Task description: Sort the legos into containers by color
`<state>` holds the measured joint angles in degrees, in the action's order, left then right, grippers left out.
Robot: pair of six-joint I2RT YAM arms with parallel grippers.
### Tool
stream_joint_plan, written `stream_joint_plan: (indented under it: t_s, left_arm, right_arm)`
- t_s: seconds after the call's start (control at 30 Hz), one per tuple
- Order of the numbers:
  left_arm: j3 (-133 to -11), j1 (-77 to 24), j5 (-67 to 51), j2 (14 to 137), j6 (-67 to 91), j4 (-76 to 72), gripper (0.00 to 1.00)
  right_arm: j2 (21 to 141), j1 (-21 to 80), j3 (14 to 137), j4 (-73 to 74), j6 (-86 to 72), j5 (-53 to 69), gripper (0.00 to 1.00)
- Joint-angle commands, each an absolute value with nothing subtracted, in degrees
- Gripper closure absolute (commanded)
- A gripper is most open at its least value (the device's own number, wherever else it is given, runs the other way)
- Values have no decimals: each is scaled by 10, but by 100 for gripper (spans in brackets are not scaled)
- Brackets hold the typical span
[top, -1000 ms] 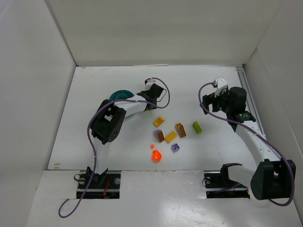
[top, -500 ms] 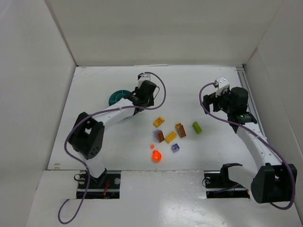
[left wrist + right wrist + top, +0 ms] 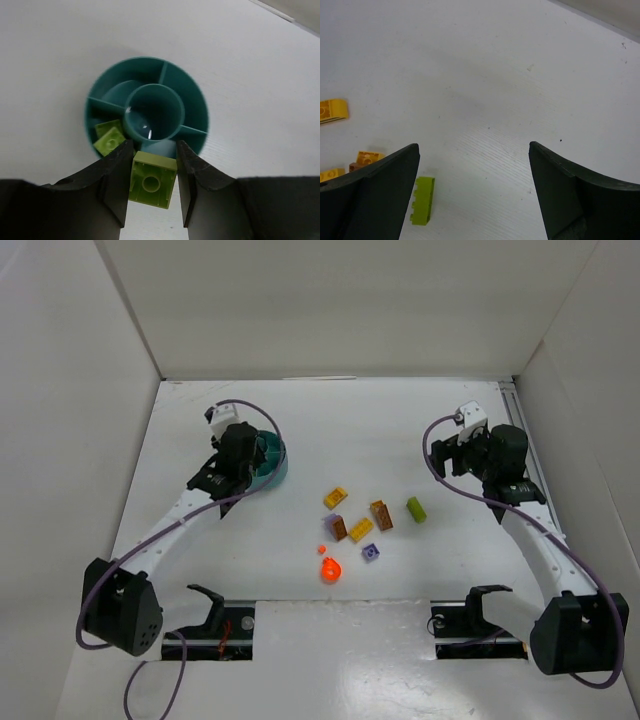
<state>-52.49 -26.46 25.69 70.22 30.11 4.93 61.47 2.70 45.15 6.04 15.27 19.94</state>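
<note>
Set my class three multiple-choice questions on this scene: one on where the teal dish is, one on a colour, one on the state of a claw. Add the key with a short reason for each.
1. The teal dish lies:
A. right below the left claw
B. in the middle
C. at the far right

2. The brick in the left claw is:
A. purple
B. lime green
C. brown

3. The right claw is:
A. shut on a yellow brick
B. open and empty
C. shut on nothing

Key:
1 A, the left wrist view looks straight down onto the dish.
2 B, the left claw pinches a lime green brick.
3 B, it gapes wide with nothing held.
</note>
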Motion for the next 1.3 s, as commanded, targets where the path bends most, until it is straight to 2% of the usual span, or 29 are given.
stream_joint_plan:
  t_s: [0.0,0.27,0.47,1.07,1.27]
  left_arm:
    - [-483,-230,256,650,314,23,75]
    - [-437,-140,194,631,314,-25,73]
    - [-437,-110,159,676,308,-54,72]
    - [-443,-110,147,736,331,-95,68]
    - [-443,-110,147,741,344,-95,60]
  right_arm:
    - [597,21,450,52,155,200,6]
    - [597,21,450,52,155,193,5]
    - [602,21,450,52,155,193,5]
    - [607,21,445,52,155,178,5]
    - [607,21,445,52,155,178,5]
